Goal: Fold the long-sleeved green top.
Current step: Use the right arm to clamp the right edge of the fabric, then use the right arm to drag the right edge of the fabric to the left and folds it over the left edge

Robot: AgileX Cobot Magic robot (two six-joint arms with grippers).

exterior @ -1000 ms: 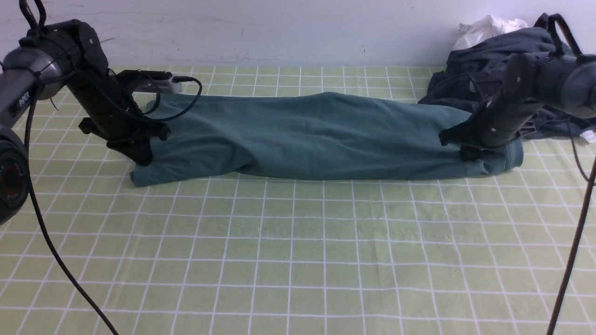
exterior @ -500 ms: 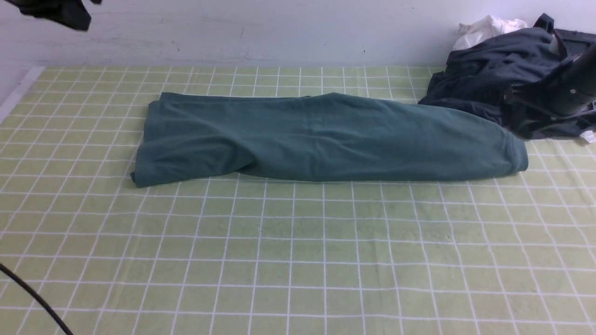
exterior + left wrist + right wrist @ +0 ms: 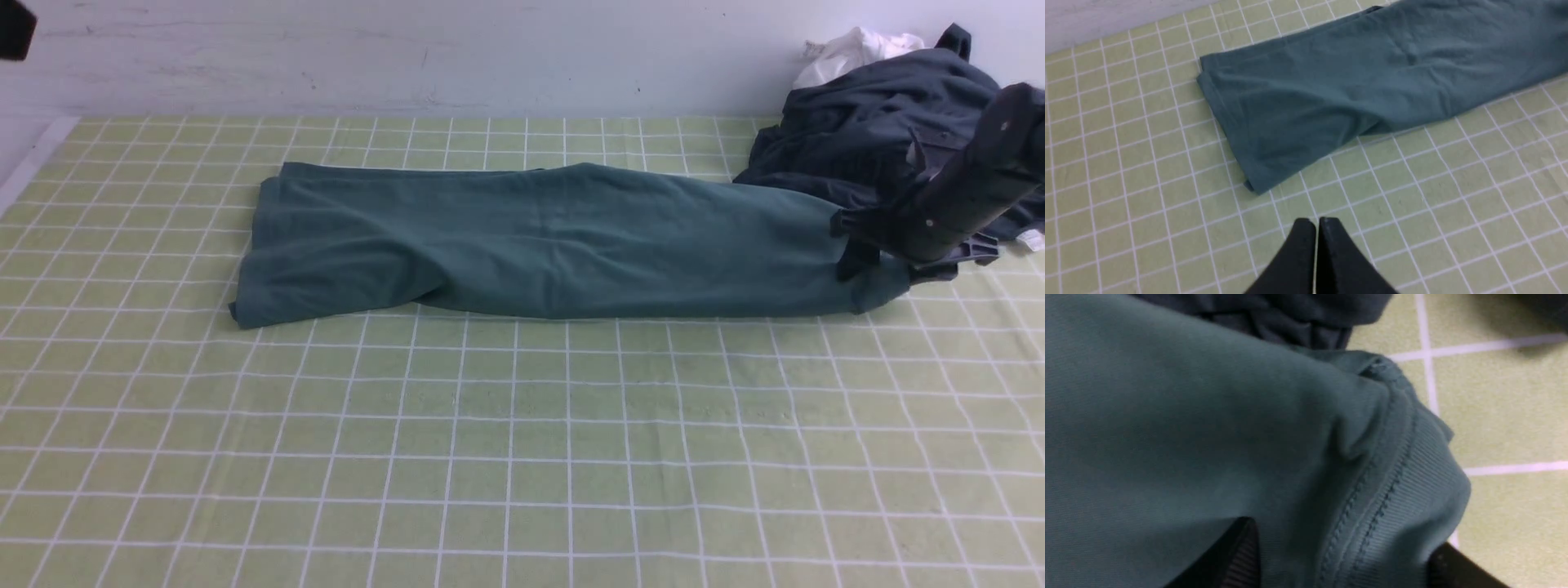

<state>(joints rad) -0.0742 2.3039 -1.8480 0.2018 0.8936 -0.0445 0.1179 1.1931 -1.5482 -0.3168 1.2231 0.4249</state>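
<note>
R gripper (image 3: 886,269) back at end of top (image 3: 555,245), fingers (image 3: 1241,555) wide; L gripper (image 3: 1315,234) closed, empty; pinch all layers.

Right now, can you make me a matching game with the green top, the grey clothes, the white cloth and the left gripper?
1 green top
2 grey clothes
3 white cloth
4 left gripper

A shut
B bunched at the far right
C folded into a long strip
D peeking out behind the grey clothes

Pairs: 1-C, 2-B, 3-D, 4-A
</note>
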